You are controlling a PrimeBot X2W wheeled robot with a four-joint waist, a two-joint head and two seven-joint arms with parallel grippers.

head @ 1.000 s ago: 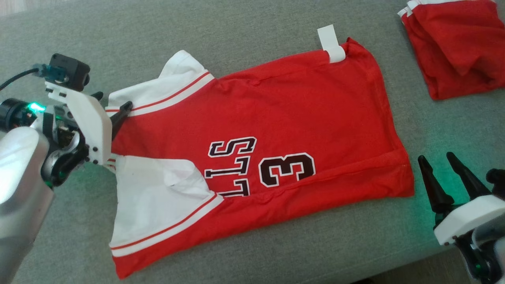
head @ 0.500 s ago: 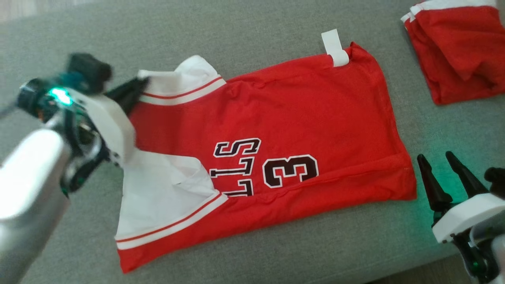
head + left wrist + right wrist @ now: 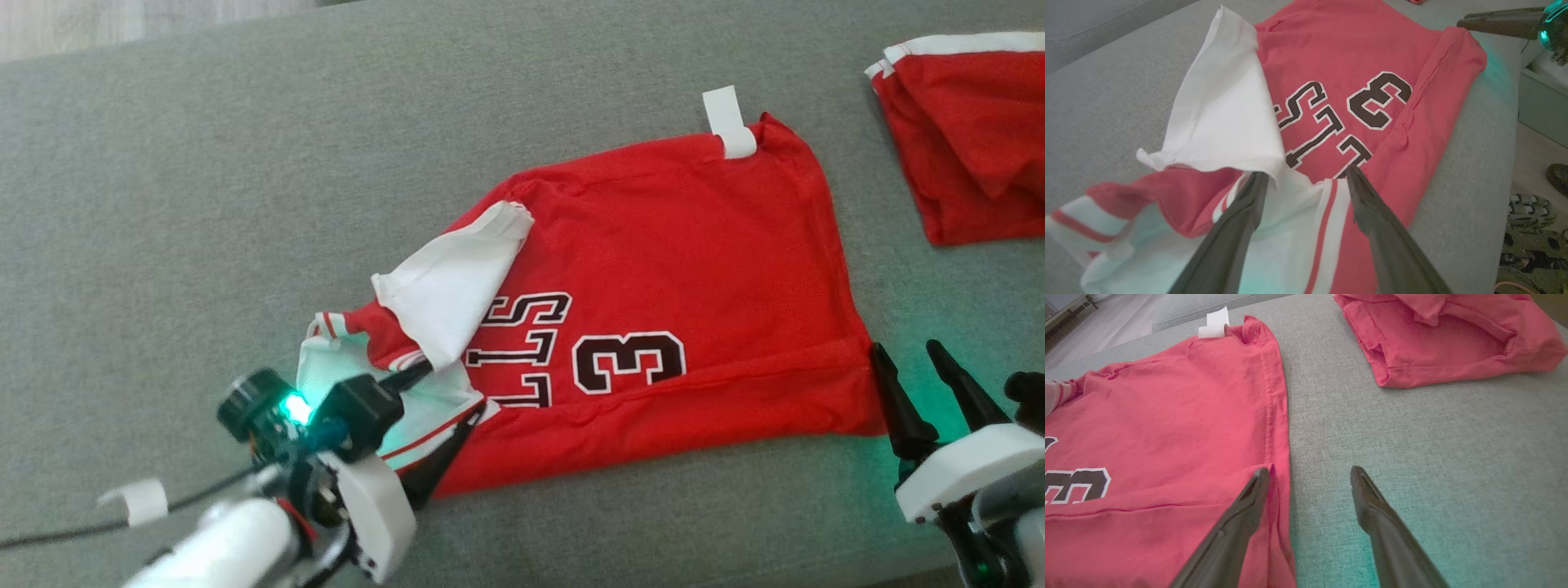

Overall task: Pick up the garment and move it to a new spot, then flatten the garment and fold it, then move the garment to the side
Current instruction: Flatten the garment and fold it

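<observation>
1. Garment (image 3: 678, 245) lies on a grey cushion (image 3: 245, 163). The cushion runs edge to edge across the head view, with a sliver of pale floor (image 3: 65, 20) at the top left corner.
2. Garment: a red top with white, red-striped sleeves, set right of centre on the cushion. The body is spread mostly flat. The right-hand hem is straight and the near long edge is turned over in a band. The left end is rumpled and bunched.
3. Second red piece (image 3: 971, 139): folded, with white trim along its top. It sits at the far right of the cushion, apart from the garment.
4. White sleeve (image 3: 449, 294): flipped over onto the red body and lying beside the lettering. In the left wrist view its corner stands up loose.
5. Left gripper (image 3: 453, 390): low at the bunched left end, fingers pointing toward the print. The jaws are spread wide. White striped cloth lies between and under the fingers, and nothing is pinched. A green lamp (image 3: 294, 406) glows on the wrist.
6. Right gripper (image 3: 904, 347): at lower right, jaws spread wide and holding nothing. One fingertip (image 3: 1253, 490) sits right at the garment's hem; contact cannot be told. The other is over bare cushion.
7. Print (image 3: 629, 363): a black "3" and letters with white outlines, just above the turned-over band.
8. White strip (image 3: 729, 122): at the garment's far corner, partly on the cushion.
</observation>
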